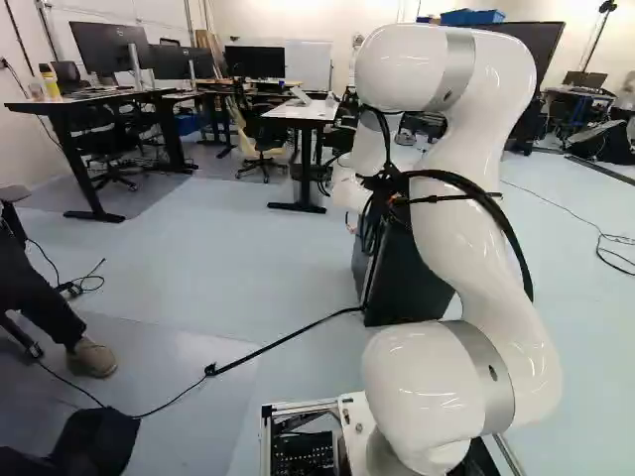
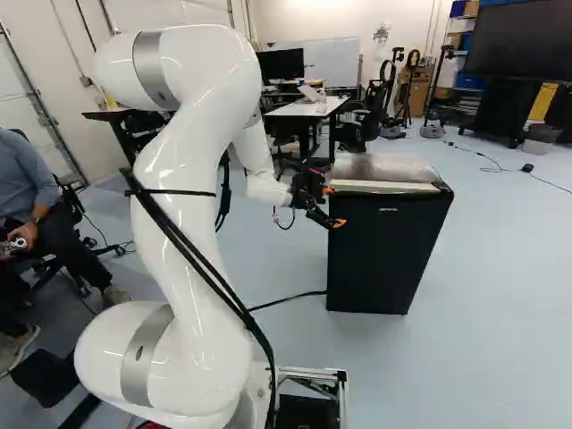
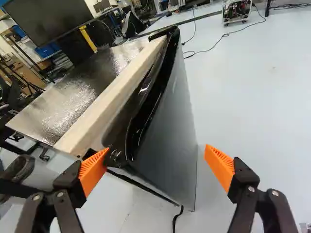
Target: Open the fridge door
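Note:
The small black fridge (image 2: 384, 250) stands on the floor ahead of the arm, its door face toward the base and shut. In the right base view my gripper (image 2: 329, 207) is at the fridge's upper left corner. The wrist view has the gripper (image 3: 155, 162) open, its orange pads wide apart. One pad (image 3: 92, 170) is at the top corner of the door (image 3: 167, 126), by the hinge or edge piece; whether it touches, I cannot tell. The other pad is out in front of the door face. Much of the fridge is hidden behind the arm in the left base view.
A wooden strip (image 3: 109, 99) lies along the fridge's top. Beyond stand a white table (image 1: 303, 111), office chairs and a large screen (image 2: 523, 40). A cable (image 1: 288, 339) crosses the floor left of the fridge. A seated person is at the left of both base views.

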